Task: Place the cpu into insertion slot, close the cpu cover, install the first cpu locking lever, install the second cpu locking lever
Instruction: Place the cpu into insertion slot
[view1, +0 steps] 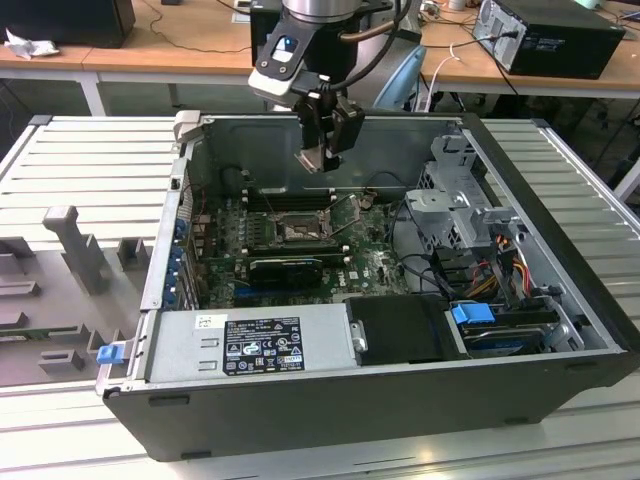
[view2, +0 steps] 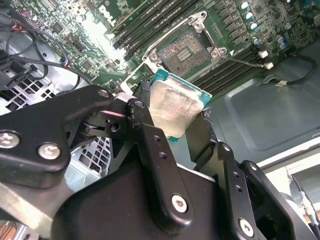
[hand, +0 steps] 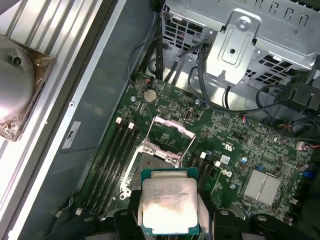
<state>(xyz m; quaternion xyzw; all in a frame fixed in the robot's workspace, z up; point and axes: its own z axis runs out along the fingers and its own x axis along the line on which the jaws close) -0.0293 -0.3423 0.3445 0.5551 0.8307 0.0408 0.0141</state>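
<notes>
— What did the pincer have in it?

— It was gripping the cpu. The two black fingers were drawn in only as far as the chip's width and pressed on opposite edges. In both wrist views the pale metal top faced the camera, with the green rim showing around it.

— And where was that in the exterior view?

— In the upper middle of the frame. The cpu hung in the air inside the open computer case, well above the green motherboard and touching nothing but the fingers.

— Was the insertion slot ready?

— It lay bare near the middle of the frame, lower than the pincer and well apart from the chip. The second wrist view showed its dark contact field open inside the grey metal rim.

— The cpu cover?

— In the first wrist view it was swung back off the slot, and green board showed through its cut-out centre. The long black memory slots ran just beside the socket.

— What carried the case?

— A ribbed grey table, which stretched off to the exterior view's left.
</notes>
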